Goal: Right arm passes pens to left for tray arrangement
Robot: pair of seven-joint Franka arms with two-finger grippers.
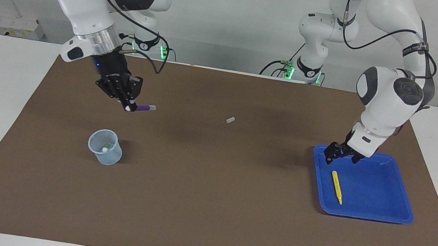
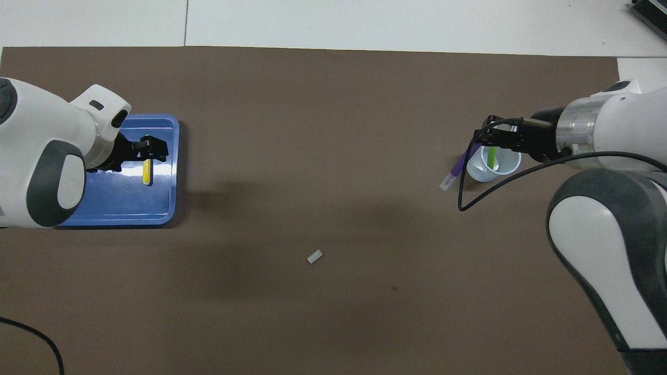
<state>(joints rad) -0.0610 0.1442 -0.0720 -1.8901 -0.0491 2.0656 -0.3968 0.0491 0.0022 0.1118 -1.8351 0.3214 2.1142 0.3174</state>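
The right tool (image 1: pixel 127 101) pinches the slim purple marker pen (image 1: pixel 144 108) by one end, up over the brown counter (image 1: pixel 204 209). The left tool (image 1: pixel 340 153) hangs wide open and empty over the shallow blue plastic tray (image 1: pixel 386 211). For a clean handover, keep the pen level with its free end exposed.

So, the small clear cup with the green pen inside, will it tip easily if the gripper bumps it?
Probably yes. The cup looks thin and translucent, so likely light. The green pen leans on its rim, which may pull it over. Its base seems narrower than its mouth, so a bump could slide or topple it.
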